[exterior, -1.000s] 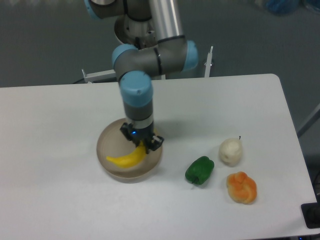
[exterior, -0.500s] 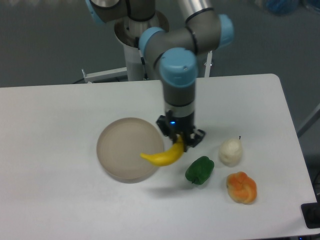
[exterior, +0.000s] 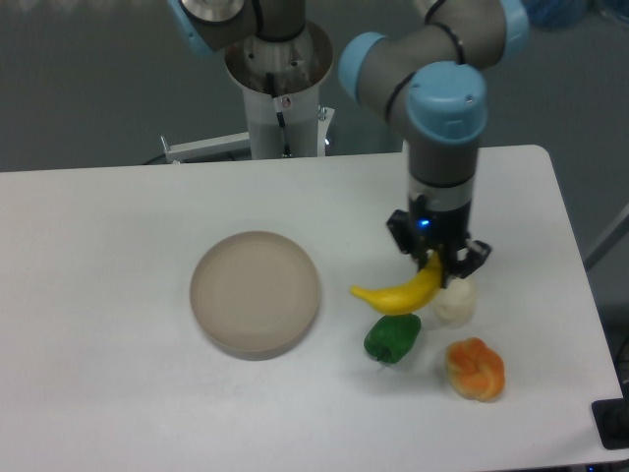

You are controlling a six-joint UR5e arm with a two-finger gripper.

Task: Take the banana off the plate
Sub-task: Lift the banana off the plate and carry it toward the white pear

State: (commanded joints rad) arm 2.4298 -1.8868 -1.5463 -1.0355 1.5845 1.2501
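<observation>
Four loose items and one carried fruit share the white table (exterior: 118, 295), and reading across from the left the first is the plate (exterior: 256, 293), round, tan and bare, sitting toward nine o'clock of the group. Right of it, well clear of the rim, the banana (exterior: 401, 291) hangs in the air, no longer on the dish, so the lift itself looks done. It is pinched at its upper right end, which lets the long yellow body droop and point back toward eight o'clock, curved middle lowest. The gripper (exterior: 436, 262) has its fingers closed on that end; the grip near one tip, not the middle, explains the tilt and, in my judgement, leaves the fruit free to swing. Directly at six o'clock of the banana lies a green pepper (exterior: 392, 336). Just at five o'clock of the gripper sits a pale onion-like bulb (exterior: 454, 301), possibly grazing the fingers, though the angle is too poor to be sure. At five o'clock, farthest right, rests the lumpy orange fruit (exterior: 475, 369).
</observation>
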